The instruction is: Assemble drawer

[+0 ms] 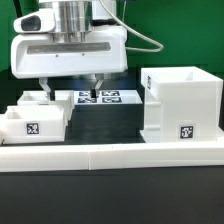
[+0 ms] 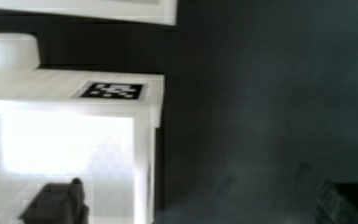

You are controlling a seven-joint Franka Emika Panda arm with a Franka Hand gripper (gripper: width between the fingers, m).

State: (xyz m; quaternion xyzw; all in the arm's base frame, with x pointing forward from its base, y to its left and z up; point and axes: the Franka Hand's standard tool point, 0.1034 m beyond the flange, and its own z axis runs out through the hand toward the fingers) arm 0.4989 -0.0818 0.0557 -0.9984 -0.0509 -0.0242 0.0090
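Observation:
My gripper (image 1: 72, 88) is open and empty, hanging low over the table at the exterior view's left. Two small white box trays stand there: a front one (image 1: 30, 122) with a tag on its face and one behind it (image 1: 35, 98). In the wrist view my gripper (image 2: 204, 205) straddles the side wall of a tray (image 2: 69, 140) that has a tag (image 2: 114, 90) and a round knob (image 2: 7, 50). One finger (image 2: 55, 203) is over the tray's inside, the other over the black table. The large cubic casing (image 1: 180, 98) stands at the exterior view's right.
The marker board (image 1: 105, 97) lies flat on the black table behind the gripper. A long low white border wall (image 1: 110, 152) runs along the front. Another white edge (image 2: 87, 10) shows beyond the knob in the wrist view.

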